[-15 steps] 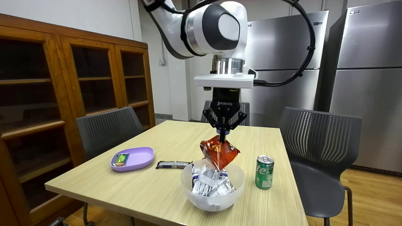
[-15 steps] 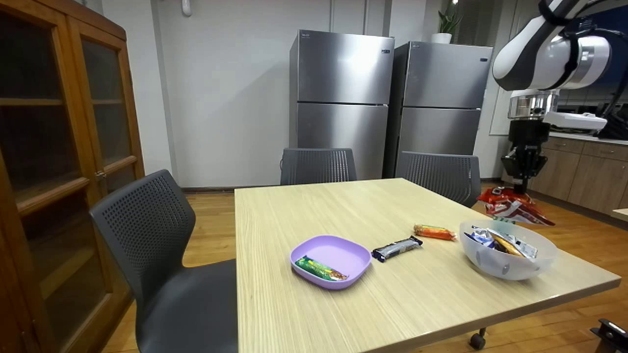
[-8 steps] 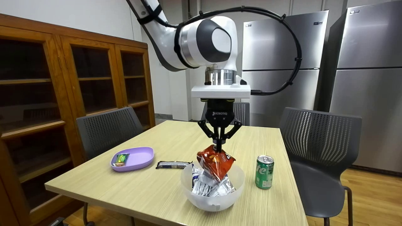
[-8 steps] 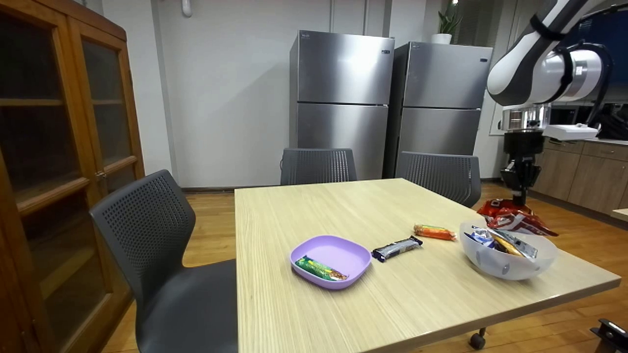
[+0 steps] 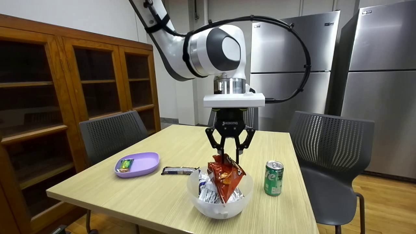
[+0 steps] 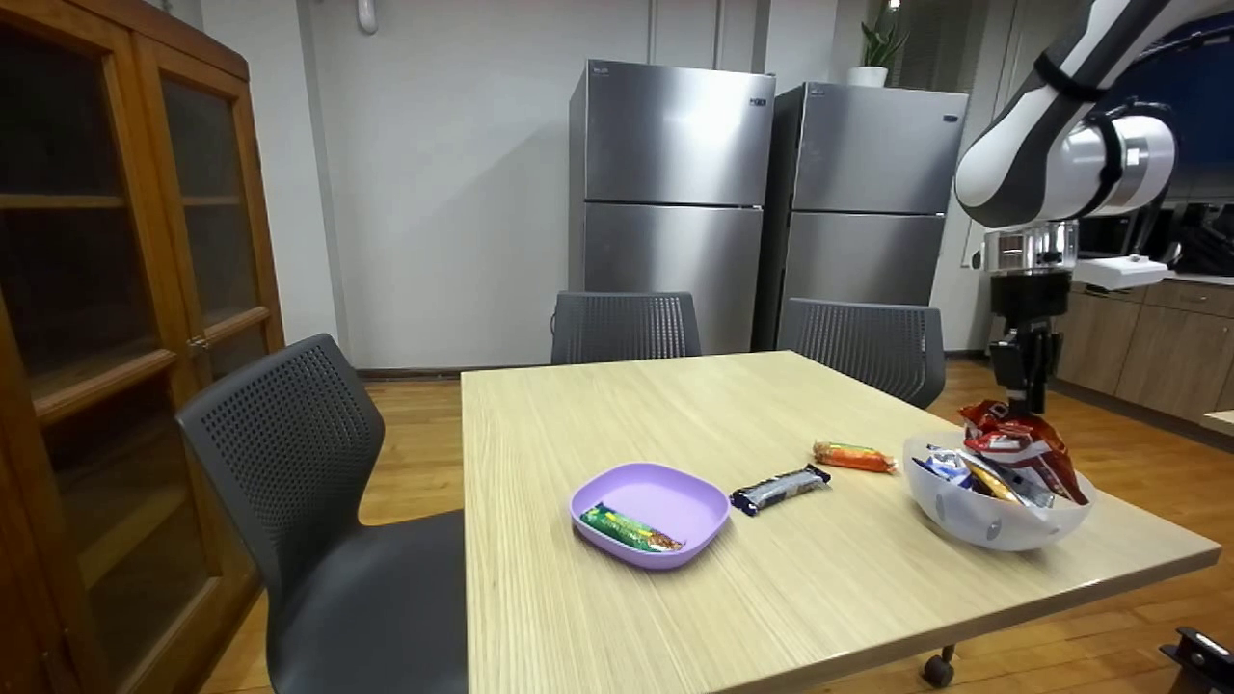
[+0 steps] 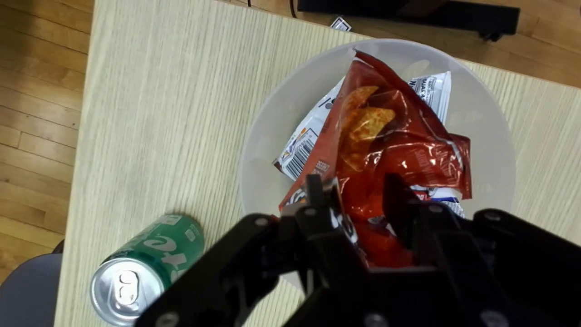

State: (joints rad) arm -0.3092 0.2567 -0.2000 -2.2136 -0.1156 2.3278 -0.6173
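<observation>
The red chip bag (image 5: 226,178) stands tilted in the translucent white bowl (image 5: 221,211), its lower end among silver packets (image 5: 208,193). Just above it is my gripper (image 5: 230,161), its fingers apart, with one finger in front of the bag's top edge. In the wrist view the gripper (image 7: 353,190) shows a partial gap, and the red bag (image 7: 376,150) lies between and beyond the fingers. The bag's upper part appears close to the left finger; whether it touches cannot be told. The bag hides part of the packets.
A green can (image 5: 274,178) stands beside the bowl, also left in the wrist view. A purple tray (image 6: 709,501) holds a green packet (image 6: 627,527). Between tray and bowl lie a dark wrapped bar (image 6: 779,488) and an orange packet (image 6: 853,457). Chairs (image 5: 331,169) surround the table.
My gripper has come down toward the bowl and its fingers have spread from shut on the bag. The red bag has sunk into the bowl and tipped steeper. Tray, can and bars are unmoved.
</observation>
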